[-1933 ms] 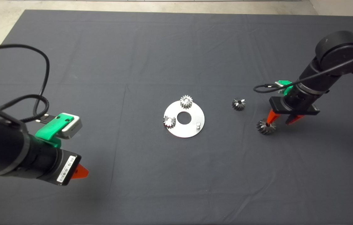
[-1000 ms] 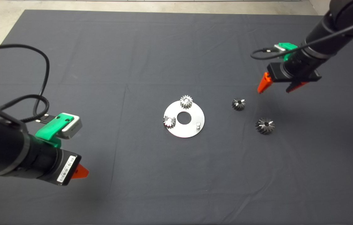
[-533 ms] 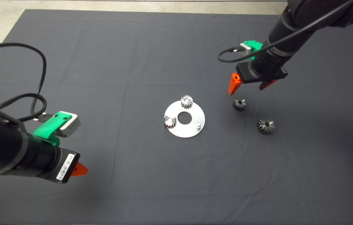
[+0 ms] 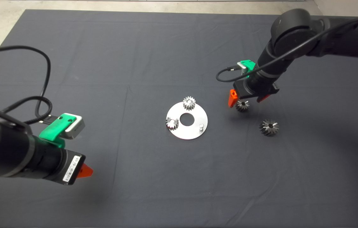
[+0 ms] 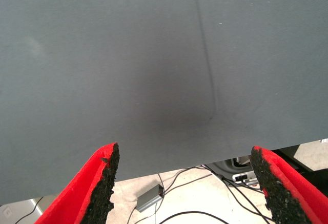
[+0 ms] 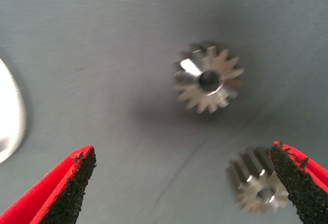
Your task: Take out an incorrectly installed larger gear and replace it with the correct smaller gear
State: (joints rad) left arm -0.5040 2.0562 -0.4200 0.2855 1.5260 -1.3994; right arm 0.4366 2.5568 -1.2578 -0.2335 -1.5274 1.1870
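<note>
Right claw [image 4: 245, 99] now lower, spread, poised over the smaller gear [image 4: 242, 105].

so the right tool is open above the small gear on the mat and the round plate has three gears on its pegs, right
Not quite: the round plate carries only two gears, one at its far edge and one at its left edge; the third peg is bare, as the head view shows. The rest holds: the right tool is open above the small gear on the mat.
</note>
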